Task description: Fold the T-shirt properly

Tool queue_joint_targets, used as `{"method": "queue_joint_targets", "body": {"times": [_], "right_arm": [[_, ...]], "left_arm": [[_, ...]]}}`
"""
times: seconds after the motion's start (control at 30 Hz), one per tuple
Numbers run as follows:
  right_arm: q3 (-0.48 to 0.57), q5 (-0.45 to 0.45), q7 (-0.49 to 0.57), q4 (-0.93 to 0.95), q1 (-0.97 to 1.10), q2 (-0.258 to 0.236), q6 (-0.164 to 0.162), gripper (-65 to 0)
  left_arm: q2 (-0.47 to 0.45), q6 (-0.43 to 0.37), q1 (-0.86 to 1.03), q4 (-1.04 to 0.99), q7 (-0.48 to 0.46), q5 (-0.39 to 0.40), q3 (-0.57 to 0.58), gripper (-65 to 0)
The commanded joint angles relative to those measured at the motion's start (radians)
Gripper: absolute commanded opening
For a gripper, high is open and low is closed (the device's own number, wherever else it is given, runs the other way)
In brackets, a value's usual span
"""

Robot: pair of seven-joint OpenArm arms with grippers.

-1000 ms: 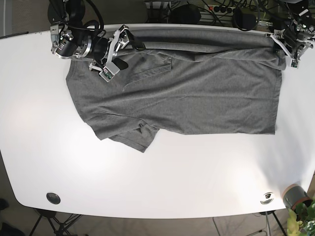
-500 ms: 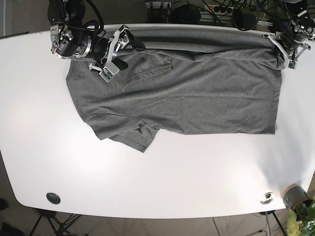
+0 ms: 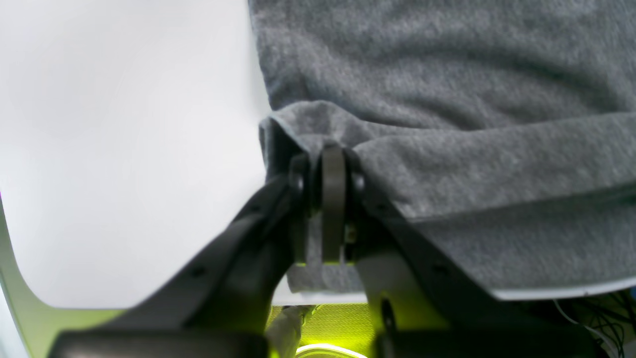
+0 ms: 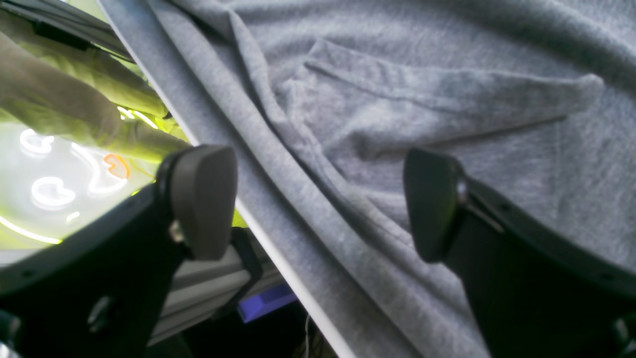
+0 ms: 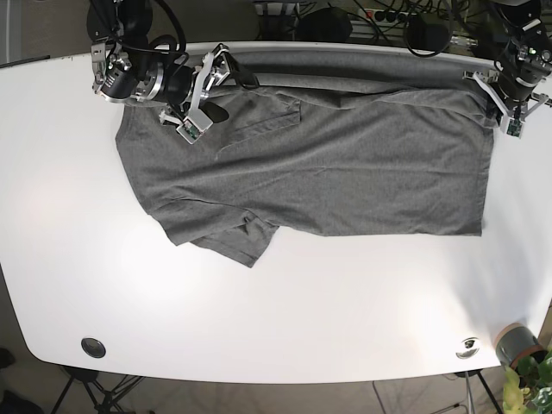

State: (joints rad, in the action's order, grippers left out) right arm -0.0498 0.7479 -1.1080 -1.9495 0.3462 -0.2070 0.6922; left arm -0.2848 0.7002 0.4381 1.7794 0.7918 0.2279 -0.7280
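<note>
The grey shirt (image 5: 319, 168) was spread across the far half of the white table (image 5: 259, 319), its long axis running along the far edge, with part of the cloth lying along that edge as a darker band. One short sleeve (image 5: 233, 237) lay flat and pointed toward the near side of the table, and a folded flap (image 5: 267, 116) was seen on the cloth close to the far edge. In the right wrist view the same flap (image 4: 437, 99) lay creased on the shirt, and the hem was seen running diagonally along the table's rim. The left gripper (image 3: 325, 164) was closed on the shirt's far corner, a pinch of grey cloth being bunched between its dark fingers at the table's edge; in the base view this gripper (image 5: 504, 108) stood at the shirt's corner on that view's right. The right gripper (image 4: 318, 199) was held with its jaws wide apart above the hem, nothing being gripped, both pads over the cloth. In the base view it (image 5: 203, 90) hovered over the shirt near the flap. A small pot (image 5: 516, 345) stood off the table's near corner.
</note>
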Motion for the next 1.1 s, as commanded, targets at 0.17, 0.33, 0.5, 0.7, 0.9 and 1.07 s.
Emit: {"method": "queue_joint_targets", "body": {"times": [0.17, 0.33, 0.5, 0.7, 0.9, 1.07], "right_arm": [[-0.003, 0.022, 0.018, -0.015, -0.002, 0.002, 0.006, -14.9], [-0.011, 0.022, 0.018, -0.015, -0.002, 0.001, 0.006, -14.9], [-0.012, 0.022, 0.018, -0.015, -0.002, -0.004, 0.006, -14.9], [-0.063, 0.025, 0.018, -0.015, 0.003, -0.001, 0.006, -14.9], [-0.132, 0.026, 0.018, -0.015, -0.002, -0.001, 0.006, -14.9], [-0.169, 0.02, 0.021, -0.015, -0.005, -0.004, 0.006, -14.9]], "left_arm": [[-0.02, -0.002, -0.109, -0.031, -0.015, 0.0, -0.006, -63.9], [-0.023, -0.002, -0.163, -0.083, -0.015, 0.0, -0.006, -63.9], [-0.043, -0.002, -0.2, -0.149, -0.015, 0.0, -0.003, -63.9], [-0.058, -0.002, -0.249, -0.244, -0.018, 0.0, -0.006, -63.9], [-0.084, -0.002, -0.266, -0.296, -0.018, 0.0, -0.002, -63.8], [-0.083, -0.002, -0.304, -0.306, -0.016, 0.0, 0.0, -61.7]]}}
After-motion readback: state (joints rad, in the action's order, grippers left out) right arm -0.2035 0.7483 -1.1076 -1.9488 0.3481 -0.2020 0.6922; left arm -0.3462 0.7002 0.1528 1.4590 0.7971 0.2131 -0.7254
